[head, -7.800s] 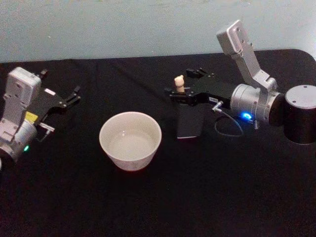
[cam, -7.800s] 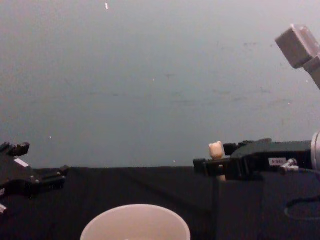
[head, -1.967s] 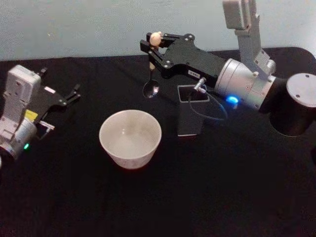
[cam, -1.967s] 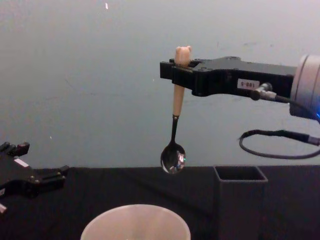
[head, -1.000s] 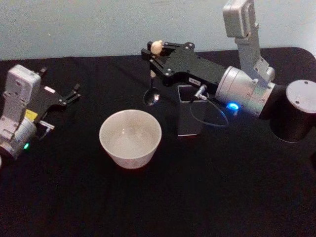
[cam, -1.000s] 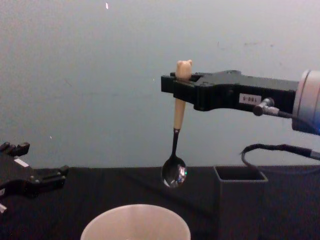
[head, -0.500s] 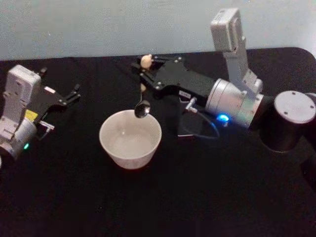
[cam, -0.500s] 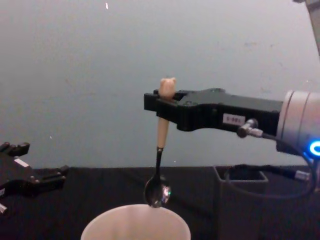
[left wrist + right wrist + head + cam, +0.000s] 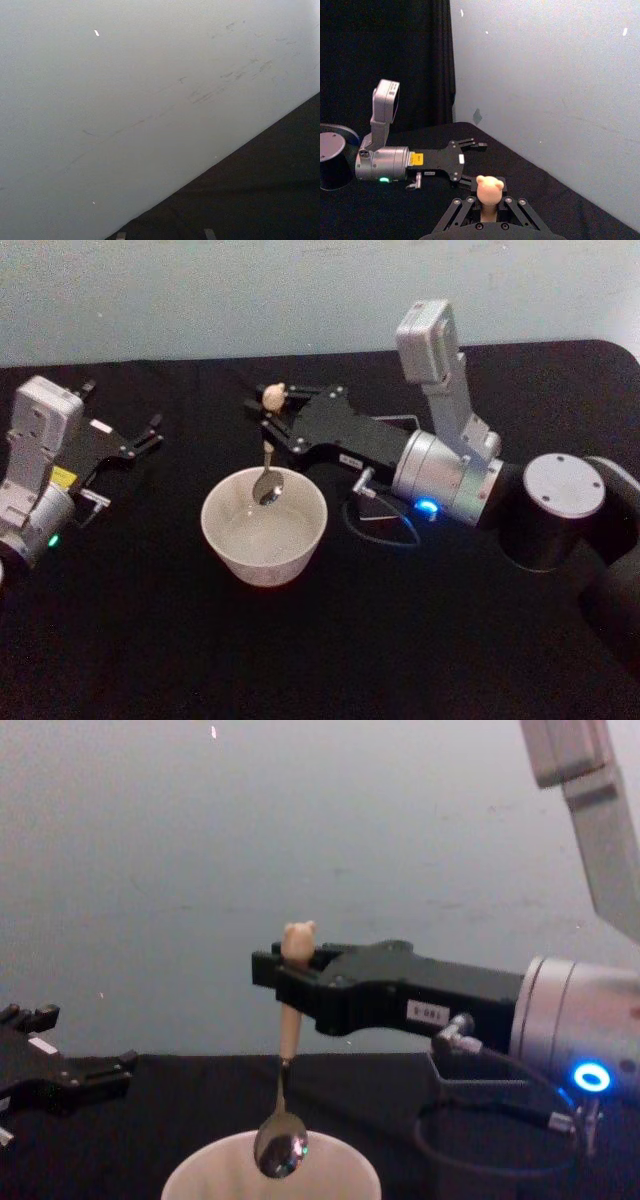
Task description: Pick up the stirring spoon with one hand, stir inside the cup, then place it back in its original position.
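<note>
Spoon (image 9: 268, 455) hangs upright from the right gripper (image 9: 272, 410), whose jaws pinch the peach handle just under the bear head. Its metal bowl sits over the far side of the cup's (image 9: 265, 565) opening. In the chest view the bowl is about level with the rim, so whether it has dipped inside is hard to say. The cup stands on the black surface (image 9: 300, 660), left of centre. The left gripper (image 9: 140, 435) rests idle at the far left, jaws spread. Pick-up looks done and the lowering into the cup is in hand. Next the right arm probably needs to sink the spoon a little deeper, then circle it while keeping the bowl off the cup wall.
</note>
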